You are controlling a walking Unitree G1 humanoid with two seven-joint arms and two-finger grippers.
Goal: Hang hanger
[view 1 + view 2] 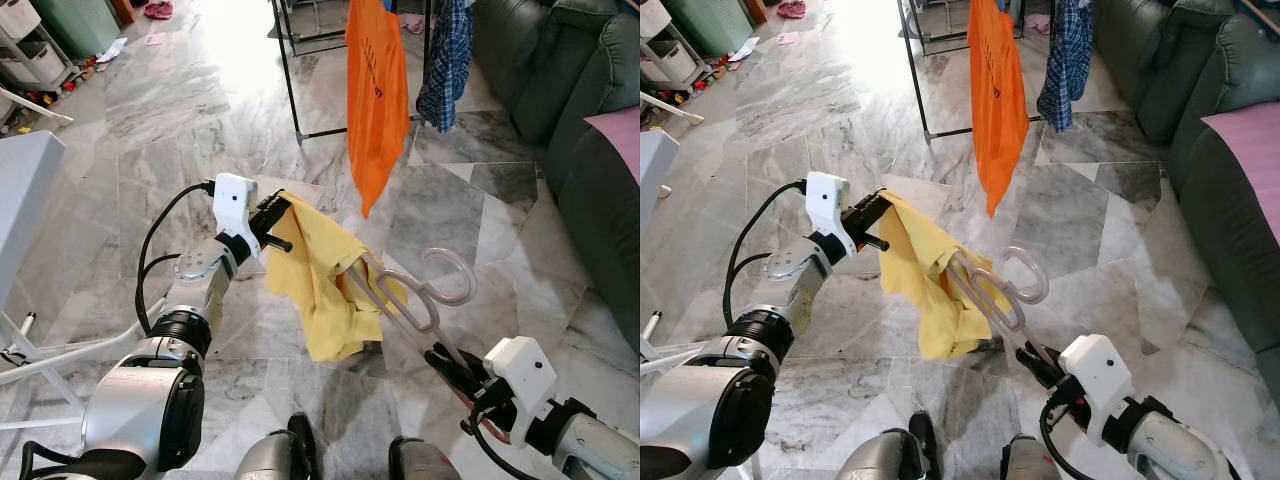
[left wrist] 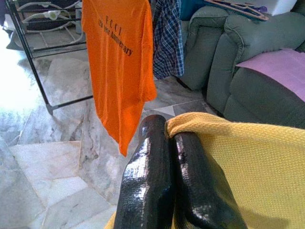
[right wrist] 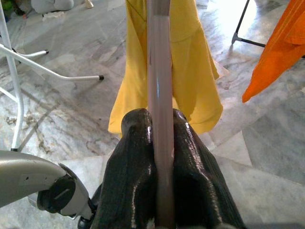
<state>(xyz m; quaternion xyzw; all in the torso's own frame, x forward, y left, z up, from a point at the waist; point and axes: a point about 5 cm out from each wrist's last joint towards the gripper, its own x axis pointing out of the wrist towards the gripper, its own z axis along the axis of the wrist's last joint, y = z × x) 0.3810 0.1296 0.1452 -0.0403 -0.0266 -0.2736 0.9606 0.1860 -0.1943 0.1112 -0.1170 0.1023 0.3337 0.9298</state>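
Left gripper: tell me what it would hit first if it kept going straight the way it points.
Probably the orange T-shirt hanging on the drying rack. The left gripper, shut on the yellow shirt, aims roughly at its lower hem; depth is unclear, so it might pass just beside it.

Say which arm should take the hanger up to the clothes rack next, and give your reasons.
Probably the right. The right pincer is shut on the hanger, whose hook points towards the rack. The left pincer merely pinches the yellow shirt.

Yellow shirt (image 1: 320,280) hides the hanger's (image 1: 420,300) far end.
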